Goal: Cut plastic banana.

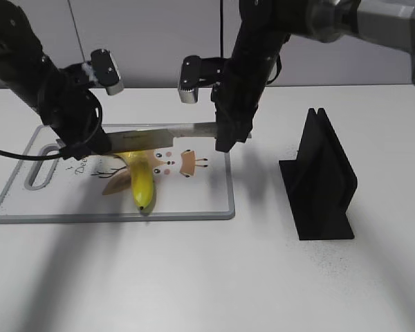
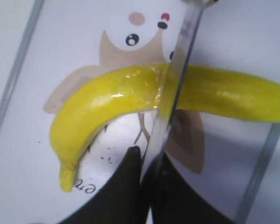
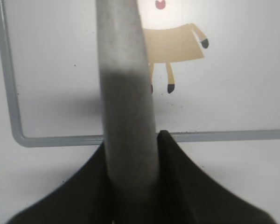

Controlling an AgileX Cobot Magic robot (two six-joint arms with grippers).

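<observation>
A yellow plastic banana [image 1: 142, 181] lies on the white cutting board [image 1: 124, 216]. A knife [image 1: 166, 135] is held level above it, across the board. My left gripper [image 1: 90, 145] is shut on the blade's tip end. My right gripper [image 1: 225, 135] is shut on the grey handle. In the left wrist view the blade [image 2: 170, 107] crosses the banana [image 2: 107, 100] near its middle, with my jaws [image 2: 147, 163] pinching the blade below. I cannot tell whether the blade touches the banana. In the right wrist view the handle [image 3: 126, 93] runs up from my jaws [image 3: 130, 154].
A black knife stand [image 1: 325, 180] stands on the white table to the right of the board. The board has a grey rim [image 3: 84, 139], a handle slot at its left end [image 1: 41, 176] and cartoon prints [image 1: 188, 164].
</observation>
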